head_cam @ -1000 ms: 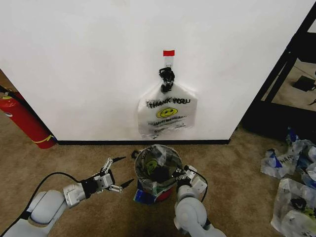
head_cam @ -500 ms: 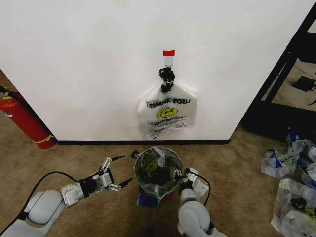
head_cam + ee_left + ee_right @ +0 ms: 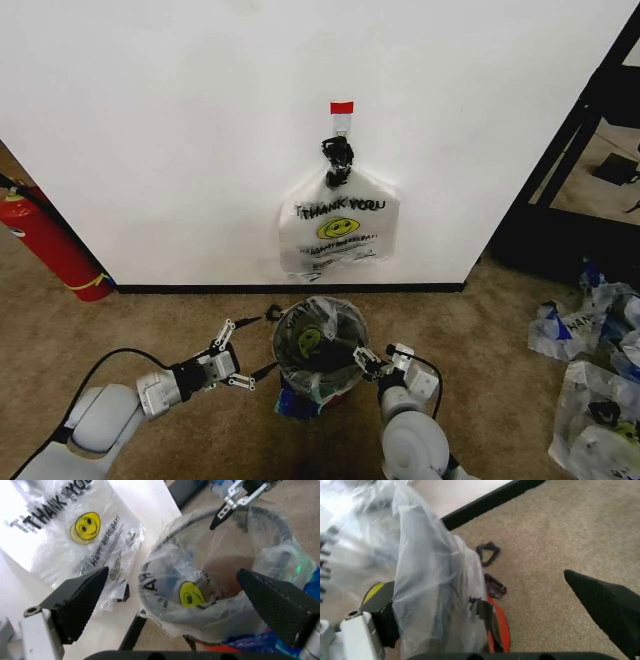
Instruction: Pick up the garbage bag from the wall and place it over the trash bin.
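The thin see-through garbage bag (image 3: 312, 342) with a yellow smiley sits in and over the mouth of the black wire trash bin (image 3: 283, 335) on the carpet below the wall (image 3: 180, 130). My left gripper (image 3: 262, 347) is open beside the bin's left rim. In the left wrist view its fingers spread wide either side of the lined bin (image 3: 200, 517). My right gripper (image 3: 363, 362) is open at the bin's right rim. In the right wrist view the bag's plastic (image 3: 427, 592) hangs between its fingers, and the bin's red base (image 3: 498, 624) shows below.
A thicker whitish bundle of THANK YOU bags (image 3: 338, 225) hangs by a black knot from the hook under the red tape (image 3: 342, 107). A red fire extinguisher (image 3: 50, 250) stands at the left. Loose plastic bags (image 3: 590, 340) lie at the right near a black frame (image 3: 575, 150). Small black scraps (image 3: 487, 553) lie on the carpet.
My left gripper has moved right, closer to the bin's left rim. My right arm has shifted a little to the right, its gripper still at the bin's right rim.
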